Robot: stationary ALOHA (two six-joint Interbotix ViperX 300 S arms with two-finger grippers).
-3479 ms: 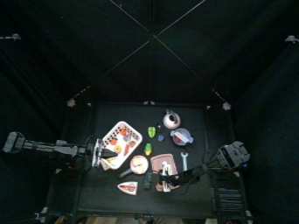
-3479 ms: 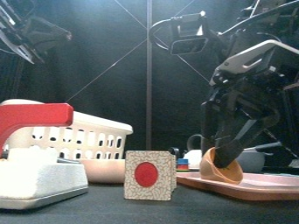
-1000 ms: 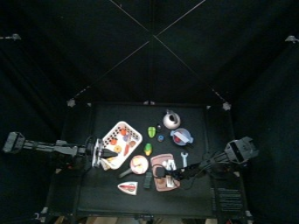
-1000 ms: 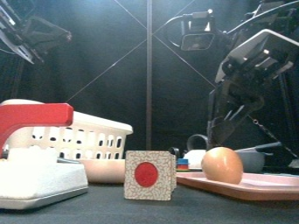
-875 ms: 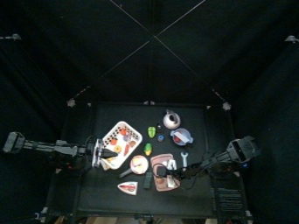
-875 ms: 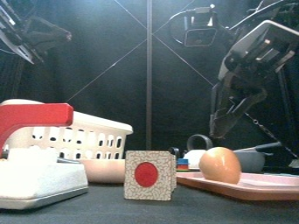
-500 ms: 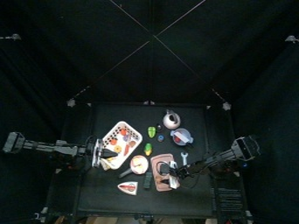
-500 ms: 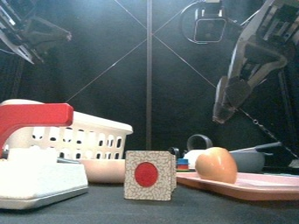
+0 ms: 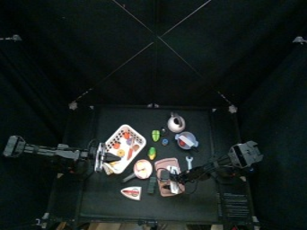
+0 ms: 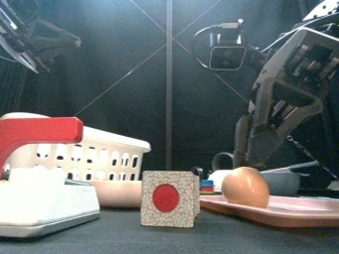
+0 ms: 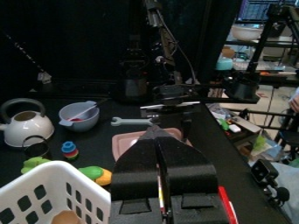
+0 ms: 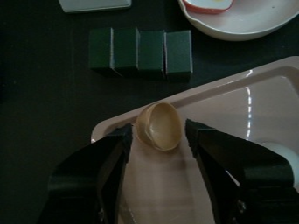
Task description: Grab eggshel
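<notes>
Black curtains [image 9: 72, 54] hang on three sides of the small black tabletop [image 9: 204, 121], thin pale cords [image 9: 132, 20] cross at twelve o'clock overhead, and past the curtain's edge in the left wrist view a lit room shows metal shelving [image 11: 267, 39] at about two o'clock.

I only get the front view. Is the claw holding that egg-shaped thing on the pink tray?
Observer: No. The right wrist view shows the right claw open, a jaw on each side of the eggshell.
Operator: Is it a whole egg?
Observer: It looks hollow there, with a rim, like an empty half.
Operator: And the other arm?
Observer: The top view shows it at the table's left, beside the white basket.
</notes>
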